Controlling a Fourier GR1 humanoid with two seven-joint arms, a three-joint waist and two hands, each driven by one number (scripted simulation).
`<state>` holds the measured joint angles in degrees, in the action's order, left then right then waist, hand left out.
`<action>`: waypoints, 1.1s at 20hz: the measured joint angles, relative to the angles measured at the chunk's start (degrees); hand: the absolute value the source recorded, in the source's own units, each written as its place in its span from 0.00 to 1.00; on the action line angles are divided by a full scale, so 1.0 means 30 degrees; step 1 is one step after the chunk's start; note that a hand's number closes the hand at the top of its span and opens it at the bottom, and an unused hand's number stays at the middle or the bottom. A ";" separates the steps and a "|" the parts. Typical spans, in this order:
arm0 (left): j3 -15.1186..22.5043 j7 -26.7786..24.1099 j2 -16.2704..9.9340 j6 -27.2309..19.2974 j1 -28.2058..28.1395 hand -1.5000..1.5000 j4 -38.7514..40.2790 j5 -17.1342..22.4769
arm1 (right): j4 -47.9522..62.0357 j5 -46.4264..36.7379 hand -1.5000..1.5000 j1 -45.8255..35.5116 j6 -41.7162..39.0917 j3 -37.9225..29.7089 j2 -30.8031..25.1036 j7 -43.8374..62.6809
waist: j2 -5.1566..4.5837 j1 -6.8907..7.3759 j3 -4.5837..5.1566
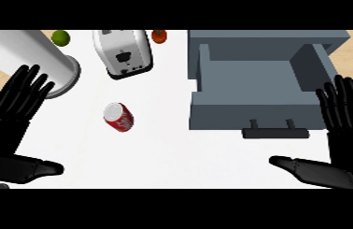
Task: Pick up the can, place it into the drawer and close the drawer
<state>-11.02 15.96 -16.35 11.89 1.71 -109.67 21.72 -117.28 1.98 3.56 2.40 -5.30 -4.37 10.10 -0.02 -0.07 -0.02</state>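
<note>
I see the can [118, 117] on the white surface [179, 153], left of centre | drawer [257, 90] open, upper right | left robot hand [19, 106] and right robot hand [339, 125] open, empty, at frame edges, apart from can

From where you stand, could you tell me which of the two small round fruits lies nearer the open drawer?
The orange-red fruit, right of the toaster; the green fruit lies far left, away from the drawer.

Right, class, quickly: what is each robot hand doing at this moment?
Left robot hand: open, holding nothing.
Right robot hand: open, holding nothing.
</note>
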 measured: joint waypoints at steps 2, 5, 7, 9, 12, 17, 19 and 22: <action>-0.0054 0.0166 0.0091 0.0120 0.0324 0.00 0.0236 0.0104 | 0.0048 -0.0115 0.00 -0.0184 0.0127 -0.0032 0.0030 0.0270 | 0.0005 0.0002 0.0004; -0.0233 0.0352 0.0100 0.0322 0.0699 0.00 0.0632 0.0053 | -0.0012 -0.0278 0.00 0.0276 -0.0050 0.0098 0.0131 0.0106 | 0.0011 -0.0005 0.0005; 0.0026 0.0183 0.0411 0.0404 0.0623 0.00 0.0830 -0.0321 | 0.0130 -0.0126 0.00 0.0435 -0.0224 -0.0172 0.0092 -0.0291 | 0.0012 -0.0009 0.0006; 0.0289 0.0111 0.0569 0.0436 0.0966 0.00 0.1399 -0.0749 | -0.0338 0.0044 0.00 0.0938 -0.0463 -0.0271 0.0074 -0.0352 | 0.0009 -0.0034 0.0004; 0.0527 -0.0239 0.0909 0.0666 0.0562 0.00 0.1664 -0.1309 | -0.0181 -0.0169 0.00 0.1109 -0.0473 -0.0183 0.0303 -0.0709 | 0.0014 -0.0018 0.0003; 0.1266 -0.1931 0.1763 0.0766 0.0552 0.00 0.3836 -0.2944 | -0.0387 0.0205 0.00 0.1170 -0.0757 -0.0615 0.0162 -0.0681 | 0.0007 -0.0049 0.0009; 0.1481 -0.2497 0.2030 0.0653 0.0526 0.00 0.4480 -0.3590 | -0.0266 0.0400 0.00 0.1138 -0.0969 -0.0941 0.0001 -0.0834 | 0.0004 -0.0042 0.0005; 0.1874 -0.3816 0.2511 0.0521 0.0043 0.00 0.5399 -0.4607 | -0.0812 0.0811 0.00 0.1074 -0.1196 -0.1459 -0.0343 -0.0362 | 0.0008 -0.0034 0.0008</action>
<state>-5.40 4.51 -8.82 13.45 1.84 -93.48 7.90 -119.71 4.42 6.78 -1.19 -9.68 -5.40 9.02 0.01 -0.17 0.00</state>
